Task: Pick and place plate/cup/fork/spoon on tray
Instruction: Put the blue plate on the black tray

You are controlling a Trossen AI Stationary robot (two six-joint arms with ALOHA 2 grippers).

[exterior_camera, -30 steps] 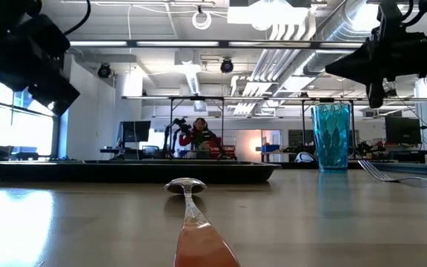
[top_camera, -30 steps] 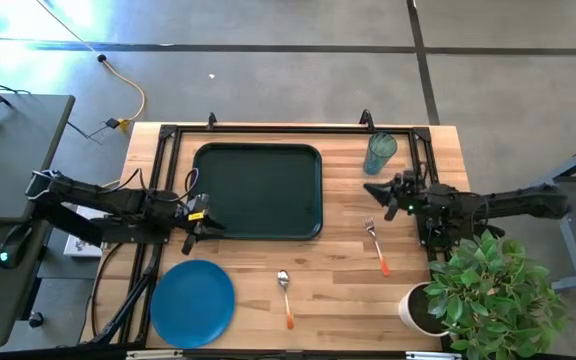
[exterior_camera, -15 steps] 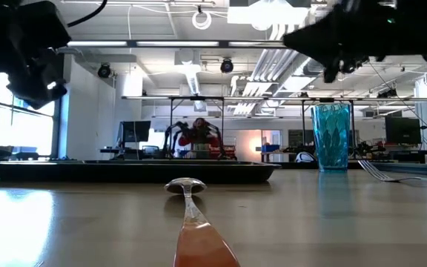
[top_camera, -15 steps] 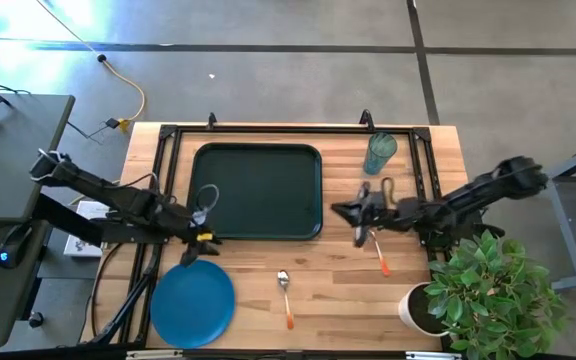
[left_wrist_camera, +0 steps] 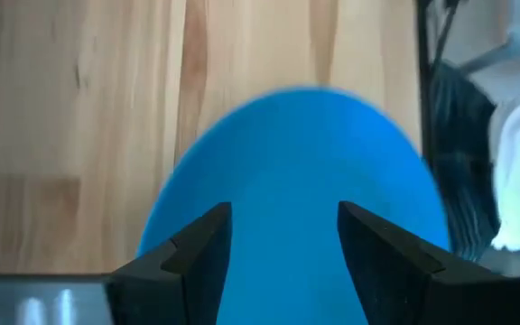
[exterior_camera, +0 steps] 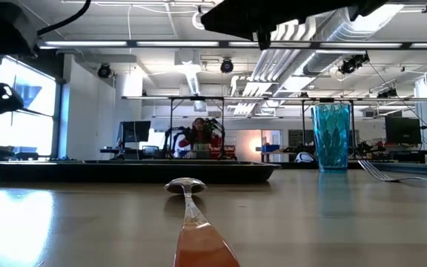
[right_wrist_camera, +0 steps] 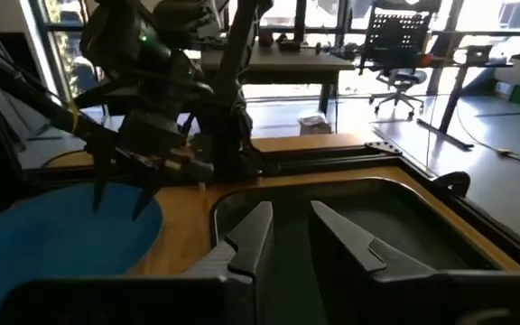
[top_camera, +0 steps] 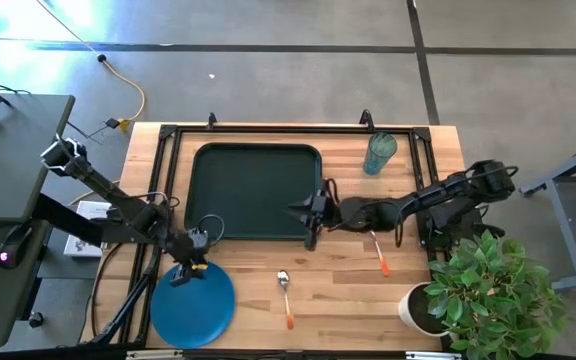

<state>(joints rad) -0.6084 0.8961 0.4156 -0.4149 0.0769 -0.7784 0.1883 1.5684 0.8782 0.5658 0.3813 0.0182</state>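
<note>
The bright-blue plate (top_camera: 193,303) lies flat at the table's near left; it fills the left wrist view (left_wrist_camera: 296,181). My left gripper (top_camera: 190,263) is open, pointing down just above the plate's far rim, its fingers (left_wrist_camera: 197,257) standing apart over the plate without touching it. My right gripper (top_camera: 298,212) is open and empty, reaching level over the right rim of the dark tray (top_camera: 258,190). The teal cup (top_camera: 379,153) stands upright at the far right. The fork (top_camera: 380,258) lies under my right arm. The spoon (top_camera: 285,295) lies near the front edge.
A potted plant (top_camera: 483,290) in a white pot stands at the near right corner. A black frame (top_camera: 168,135) runs along the table's far and side edges. Bare wood lies between the plate, the spoon and the fork.
My left gripper has gone toward the table's near edge, from beside the tray's left rim to over the plate's far rim, tipping down. My right gripper has reached toward the table's left, from near the cup to the tray's right rim. No tableware has moved.
</note>
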